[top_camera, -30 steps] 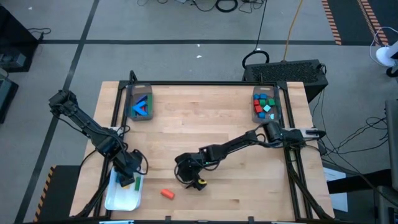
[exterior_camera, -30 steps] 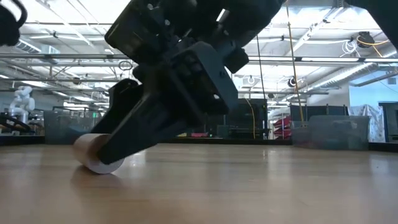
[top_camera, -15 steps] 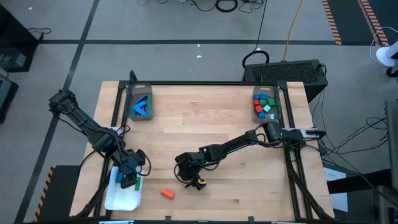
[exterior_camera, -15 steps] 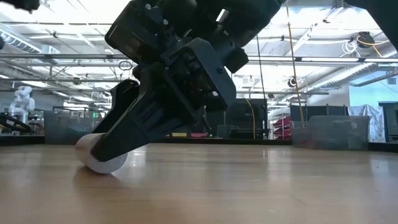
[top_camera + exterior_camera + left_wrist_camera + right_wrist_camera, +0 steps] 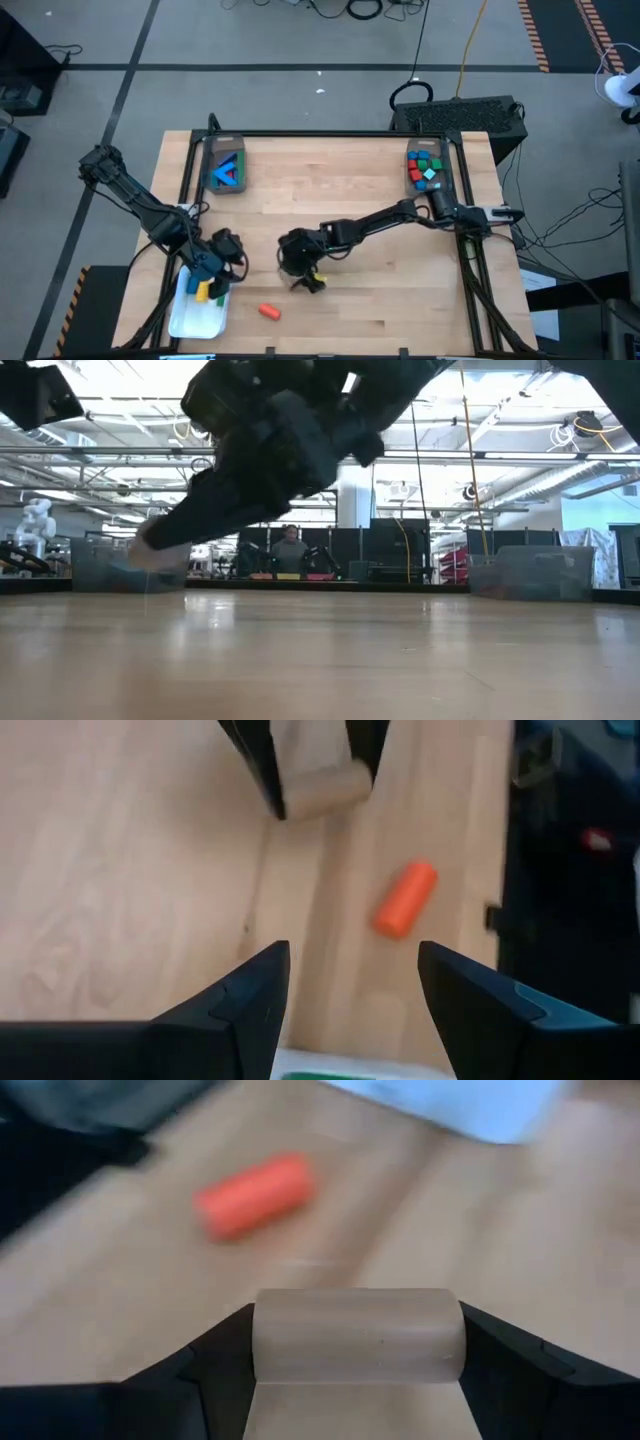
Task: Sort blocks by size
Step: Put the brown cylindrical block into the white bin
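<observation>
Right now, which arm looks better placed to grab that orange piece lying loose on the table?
Probably the left. Its fingers are open and empty, with the orange cylinder just ahead of them. The right arm's fingers already clamp a tan cylinder lifted off the table.

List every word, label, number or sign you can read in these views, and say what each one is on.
None can be read.
Blocks in the right bin: plain coloured faces, no print.
Tan cylinder in the right claw, and the orange cylinder: unmarked.
Room behind the table in the low view: no signs legible.
</observation>
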